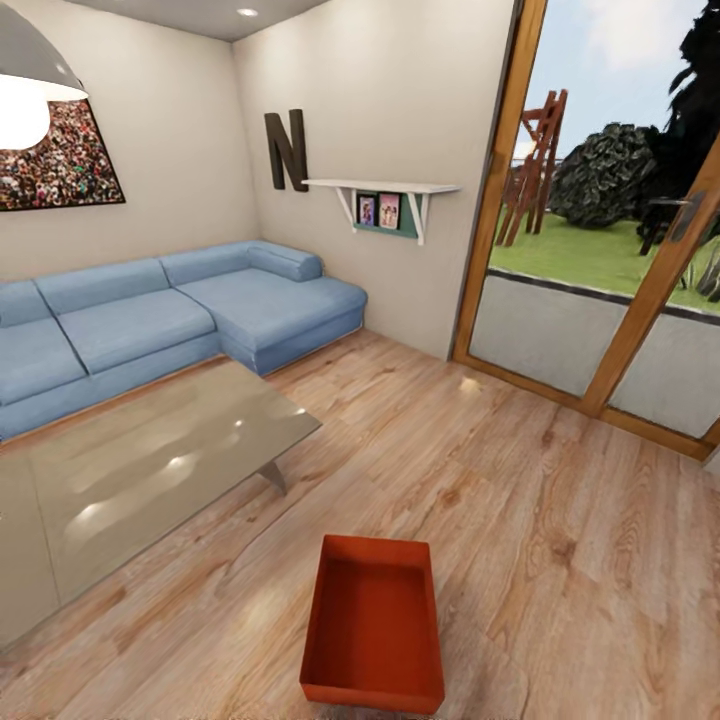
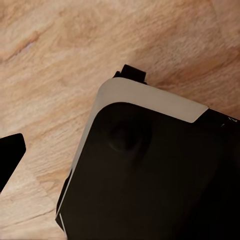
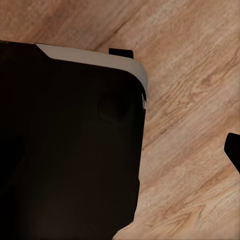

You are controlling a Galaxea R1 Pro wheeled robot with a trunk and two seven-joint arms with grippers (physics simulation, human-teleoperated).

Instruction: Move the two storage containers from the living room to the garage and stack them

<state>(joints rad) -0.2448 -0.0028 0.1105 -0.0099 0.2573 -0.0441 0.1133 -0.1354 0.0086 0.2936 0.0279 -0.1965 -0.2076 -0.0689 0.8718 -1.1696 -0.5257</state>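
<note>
One red-orange storage container (image 1: 373,625) stands upright and empty on the light wood-plank floor of the living room, low in the head view and just in front of me. Of my left gripper, one dark fingertip (image 2: 10,156) shows over the planks in the left wrist view. A single dark fingertip (image 3: 233,150) of my right gripper shows in the right wrist view. Nothing is seen held in either. The garage is out of view.
A glass-topped coffee table (image 1: 130,470) stands left of the container, with a blue sectional sofa (image 1: 180,320) behind it along the wall. Wood-framed glass doors (image 1: 600,250) close the right side. My black, white-trimmed base (image 2: 150,175) (image 3: 65,150) takes up much of both wrist views.
</note>
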